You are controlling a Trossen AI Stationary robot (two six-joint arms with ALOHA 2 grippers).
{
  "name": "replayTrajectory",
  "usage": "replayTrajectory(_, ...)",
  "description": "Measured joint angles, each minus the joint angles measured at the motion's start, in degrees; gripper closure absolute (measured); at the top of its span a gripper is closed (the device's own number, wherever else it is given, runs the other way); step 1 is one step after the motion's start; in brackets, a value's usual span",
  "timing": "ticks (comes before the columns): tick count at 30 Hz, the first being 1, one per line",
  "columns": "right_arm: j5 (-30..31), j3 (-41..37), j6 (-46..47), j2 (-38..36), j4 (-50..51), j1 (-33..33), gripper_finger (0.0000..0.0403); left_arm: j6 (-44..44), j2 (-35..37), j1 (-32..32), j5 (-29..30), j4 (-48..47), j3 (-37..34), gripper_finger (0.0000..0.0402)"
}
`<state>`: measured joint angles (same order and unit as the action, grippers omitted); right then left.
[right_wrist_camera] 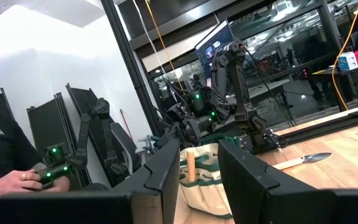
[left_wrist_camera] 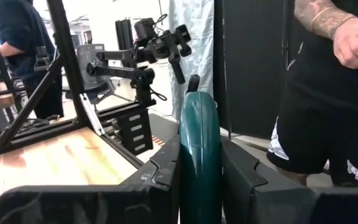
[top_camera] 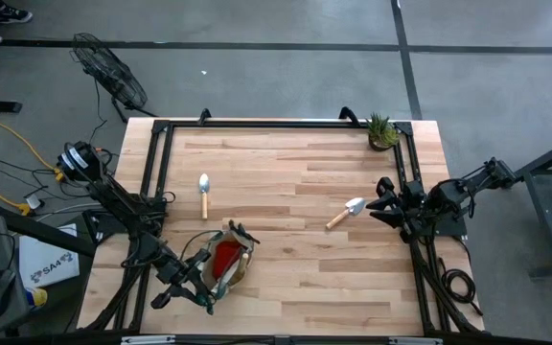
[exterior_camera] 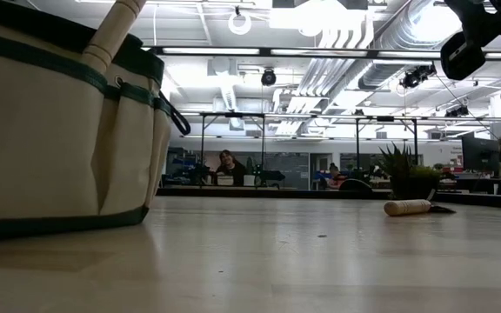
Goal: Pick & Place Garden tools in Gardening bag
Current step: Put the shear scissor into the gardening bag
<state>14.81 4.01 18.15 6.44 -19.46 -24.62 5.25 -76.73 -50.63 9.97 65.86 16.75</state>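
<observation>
High view: the left hand (top_camera: 202, 278), closed on a green-handled pruner (left_wrist_camera: 199, 152), sits at the gardening bag (top_camera: 226, 261), near six o'clock. The right hand (top_camera: 383, 201) waits open at three o'clock, beside one trowel (top_camera: 345, 213); another trowel (top_camera: 204, 194) lies left of centre on the table (top_camera: 286, 172).

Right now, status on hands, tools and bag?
Left hand shut on green-handled pruner beside bag. Right hand open, near trowel. Second trowel on table. Nothing blocking.

White box (top_camera: 48, 266) on the floor, left of the table: letters "SA4", hard to read.
Other text: none readable.
</observation>
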Motion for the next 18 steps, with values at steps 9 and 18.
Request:
replayTrajectory(9, 0.0, 0.0, 0.0, 0.0, 0.0, 0.0, 0.03, -1.6, 0.0, 0.0, 3.6, 0.0, 0.0, 0.0333)
replayTrajectory(18, 0.0, 0.0, 0.0, 0.0, 0.0, 0.0, 0.03, -4.6, 0.0, 0.0, 6.0, 0.5, 0.0, 0.0303)
